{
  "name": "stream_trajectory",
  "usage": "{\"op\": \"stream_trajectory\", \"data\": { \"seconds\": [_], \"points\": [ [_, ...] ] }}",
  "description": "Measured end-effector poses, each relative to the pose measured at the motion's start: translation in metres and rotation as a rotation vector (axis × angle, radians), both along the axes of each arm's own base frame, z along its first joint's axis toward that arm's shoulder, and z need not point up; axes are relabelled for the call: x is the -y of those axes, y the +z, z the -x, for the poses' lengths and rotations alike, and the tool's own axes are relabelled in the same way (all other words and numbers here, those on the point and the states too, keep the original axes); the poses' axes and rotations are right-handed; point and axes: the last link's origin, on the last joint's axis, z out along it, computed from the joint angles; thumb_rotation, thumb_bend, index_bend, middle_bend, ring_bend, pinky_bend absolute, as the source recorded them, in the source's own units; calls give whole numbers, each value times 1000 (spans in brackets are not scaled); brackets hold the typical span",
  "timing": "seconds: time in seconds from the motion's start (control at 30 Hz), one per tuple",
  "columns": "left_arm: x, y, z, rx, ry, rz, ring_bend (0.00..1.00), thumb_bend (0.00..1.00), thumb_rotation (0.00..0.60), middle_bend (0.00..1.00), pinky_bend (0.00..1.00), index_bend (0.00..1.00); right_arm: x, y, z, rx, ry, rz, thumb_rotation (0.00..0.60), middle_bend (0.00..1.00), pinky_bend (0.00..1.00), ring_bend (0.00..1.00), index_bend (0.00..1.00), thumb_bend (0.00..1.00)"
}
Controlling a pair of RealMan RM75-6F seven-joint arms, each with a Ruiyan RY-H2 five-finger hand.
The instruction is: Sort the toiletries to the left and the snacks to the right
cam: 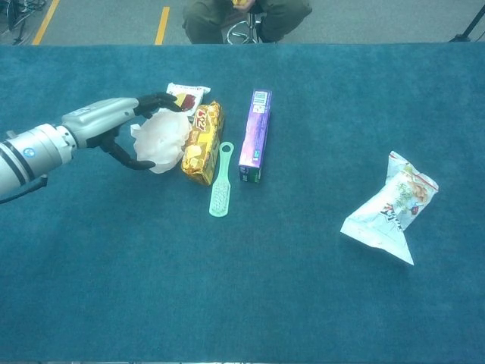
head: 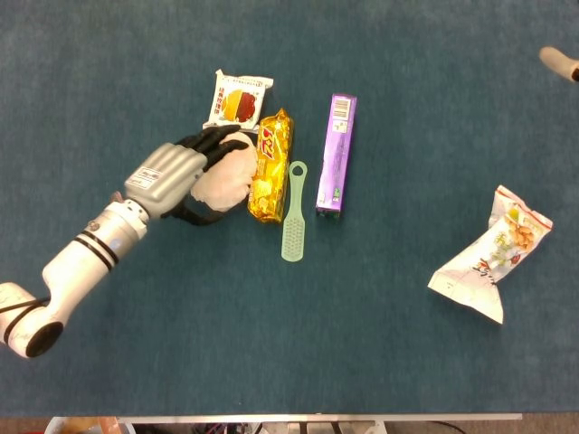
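1. The left hand (head: 172, 176) reaches over the white bath pouf (head: 226, 176), its fingers (cam: 155, 101) spread around it, not yet closed on it.
2. The pouf touches the gold snack pack (head: 271, 167); the green brush (head: 294, 212) and purple box (head: 336, 154) lie just beyond.
3. Bare blue bench (head: 136, 344) lies left and front.
4. The snack bag (head: 493, 258) lies well apart, near the right edge.
5. Only a fingertip of the right hand (head: 559, 62) shows, so I cannot tell its state.

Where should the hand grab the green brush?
Probably the brush handle, the narrow upper end with the loop, taken from above. It lies flat with its bristle head toward the near edge. The gold packet crowds its left side and the purple box is close on the right, so side approaches look tight.
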Motion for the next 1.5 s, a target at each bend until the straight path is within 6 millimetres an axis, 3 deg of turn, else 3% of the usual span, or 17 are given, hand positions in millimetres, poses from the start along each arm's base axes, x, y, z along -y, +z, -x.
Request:
{"op": "stream_trajectory", "data": {
  "seconds": [0.37,0.47,0.6,0.8,0.9,1.07,1.13,1.33,1.5],
  "points": [
    [-14,-18,-6,-35,-17,7,33,210,600,0,185,105,-4,-9,10,-17,-25,-28,600,167,293,118,40,0],
    [-21,-20,-4,-25,-12,-23,83,210,600,6,295,173,-4,-13,13,-19,-35,-36,600,167,292,118,41,0],
    [-28,-22,0,7,-1,-67,199,210,600,108,418,283,-3,-17,15,-23,-41,-45,600,167,292,118,41,0],
    [-30,-29,8,44,14,-88,259,210,600,190,491,314,-3,-22,16,-20,-38,-55,600,168,292,118,41,0],
    [-30,-34,11,45,16,-87,343,210,600,283,561,363,-3,-23,16,-20,-39,-58,600,168,292,118,43,0],
    [-30,-37,13,60,14,-116,528,222,600,527,728,577,-3,-24,19,-19,-45,-59,600,169,292,118,52,0],
    [-29,-38,13,70,16,-129,567,243,600,577,772,626,-3,-25,20,-17,-48,-59,600,169,292,118,52,0],
    [-27,-35,19,65,20,-155,596,264,600,613,804,663,-4,-25,22,-8,-51,-58,600,170,293,118,52,0],
    [-24,-21,40,29,56,-186,596,263,600,613,804,663,-5,-25,25,-7,-57,-57,600,172,292,118,53,0]
  ]
}}
